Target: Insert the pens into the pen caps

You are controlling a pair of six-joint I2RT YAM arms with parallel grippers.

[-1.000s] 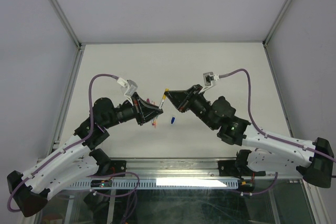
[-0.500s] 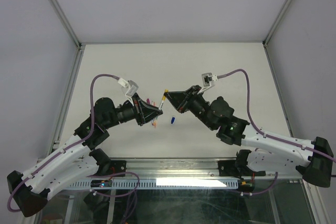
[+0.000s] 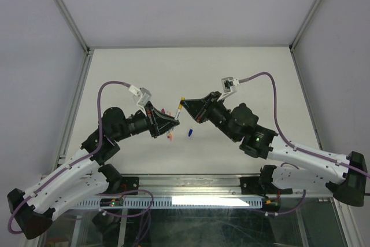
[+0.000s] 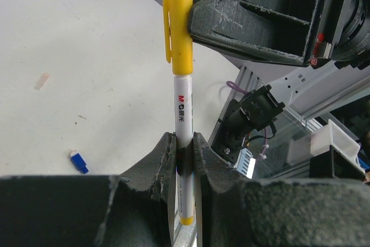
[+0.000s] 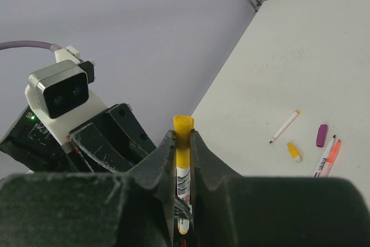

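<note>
My left gripper point(image 3: 175, 121) is shut on the white barrel of a yellow pen point(image 4: 184, 117), held upright in the left wrist view, with its yellow end below the jaws. A yellow pen cap point(image 4: 178, 33) sits on the pen's top end. My right gripper point(image 3: 184, 108) is shut on that cap point(image 5: 182, 143), its fingers point(image 4: 248, 15) pressed against the cap's side. The two grippers meet tip to tip above the table's middle. In the right wrist view the pen barrel point(image 5: 182, 186) runs down between the right jaws.
A blue cap point(image 3: 189, 133) lies on the table under the grippers and shows in the left wrist view point(image 4: 79, 162). The right wrist view shows a loose pen point(image 5: 284, 126), a yellow cap point(image 5: 294, 152), a purple cap point(image 5: 321, 135) and two more pens point(image 5: 326, 157) on the table.
My right wrist has shifted slightly up and to the left. The pen and yellow cap stay held between the two grippers. The left arm has barely moved.
</note>
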